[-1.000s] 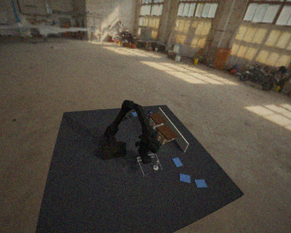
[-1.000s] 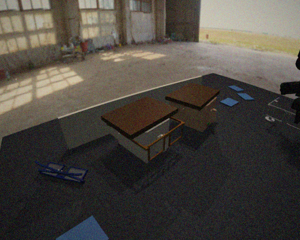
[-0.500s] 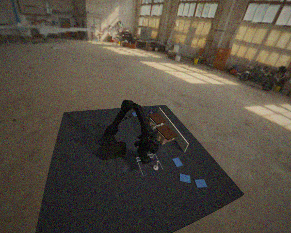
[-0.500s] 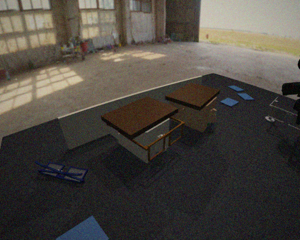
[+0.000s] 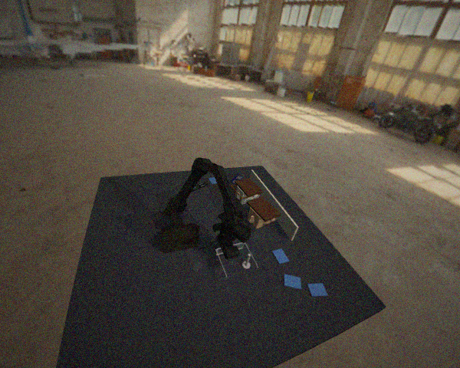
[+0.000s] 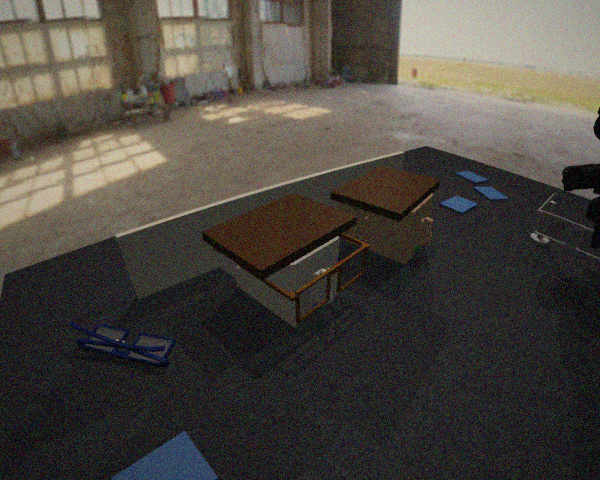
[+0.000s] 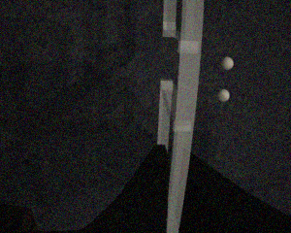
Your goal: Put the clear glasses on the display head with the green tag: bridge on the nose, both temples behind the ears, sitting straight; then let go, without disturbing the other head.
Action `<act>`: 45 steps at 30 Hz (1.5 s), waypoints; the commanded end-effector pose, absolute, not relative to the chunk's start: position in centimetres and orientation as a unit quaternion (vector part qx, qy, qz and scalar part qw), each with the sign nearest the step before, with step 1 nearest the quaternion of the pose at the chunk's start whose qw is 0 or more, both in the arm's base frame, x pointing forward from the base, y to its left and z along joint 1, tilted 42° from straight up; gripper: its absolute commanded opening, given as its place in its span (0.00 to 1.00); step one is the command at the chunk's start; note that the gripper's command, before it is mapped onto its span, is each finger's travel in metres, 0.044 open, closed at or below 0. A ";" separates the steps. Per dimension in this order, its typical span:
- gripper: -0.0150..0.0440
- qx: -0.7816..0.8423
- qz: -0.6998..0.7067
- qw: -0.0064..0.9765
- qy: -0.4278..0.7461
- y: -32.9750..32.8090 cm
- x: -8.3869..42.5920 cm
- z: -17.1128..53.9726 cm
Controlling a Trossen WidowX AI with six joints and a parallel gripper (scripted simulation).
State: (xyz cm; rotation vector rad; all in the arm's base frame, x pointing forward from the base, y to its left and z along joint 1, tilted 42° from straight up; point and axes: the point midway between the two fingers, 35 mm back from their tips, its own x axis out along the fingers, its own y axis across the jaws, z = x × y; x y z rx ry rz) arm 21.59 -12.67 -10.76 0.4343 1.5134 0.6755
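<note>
My gripper (image 5: 231,255) (image 7: 167,154) is shut on the clear glasses (image 5: 221,263) (image 7: 188,87) and holds them over the dark mat, in front of the heads and apart from them. The glasses' front bar runs up the wrist view, with two pale round nose pads beside it. In the exterior view they show at the right edge, partly hidden by the dark gripper. The green-tag head (image 5: 264,208) (image 6: 385,191) is a box shape with a brown top, and its green tag (image 6: 417,249) is low on the front. It wears no glasses. The other head (image 5: 247,187) (image 6: 282,232) wears orange-rimmed glasses (image 6: 310,282).
A small white round stand (image 5: 246,264) (image 6: 539,237) is near the held glasses. A low panel with a pale top edge (image 5: 275,199) (image 6: 259,189) stands behind the heads. Folded blue glasses (image 6: 124,343) lie beside the other head. Several blue squares (image 5: 292,281) (image 6: 458,204) lie on the mat.
</note>
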 end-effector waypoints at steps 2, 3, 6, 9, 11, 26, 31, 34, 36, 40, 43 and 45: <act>0.25 0.192 0.297 0.654 0.669 -12.6 21.9 -10.7; 0.25 0.192 0.297 0.654 0.669 -12.6 22.0 -10.7; 0.25 0.192 0.297 0.654 0.669 -12.6 22.3 -10.7; 0.25 0.192 0.297 0.654 0.669 -13.0 22.4 -10.3; 0.25 0.192 0.297 0.654 0.669 -13.5 22.5 -9.8; 0.25 0.191 0.296 0.654 0.669 -16.0 23.4 -5.7; 0.25 0.190 0.294 0.655 0.670 -14.1 24.5 -3.8; 0.25 0.190 0.293 0.655 0.670 -12.7 25.2 -2.5; 0.25 0.190 0.293 0.655 0.670 -11.7 25.5 -1.6; 0.25 0.190 0.293 0.655 0.670 -9.7 26.1 0.0; 0.25 0.191 0.294 0.655 0.669 -8.1 26.4 1.2; 0.25 0.192 0.295 0.655 0.669 -7.0 26.5 2.0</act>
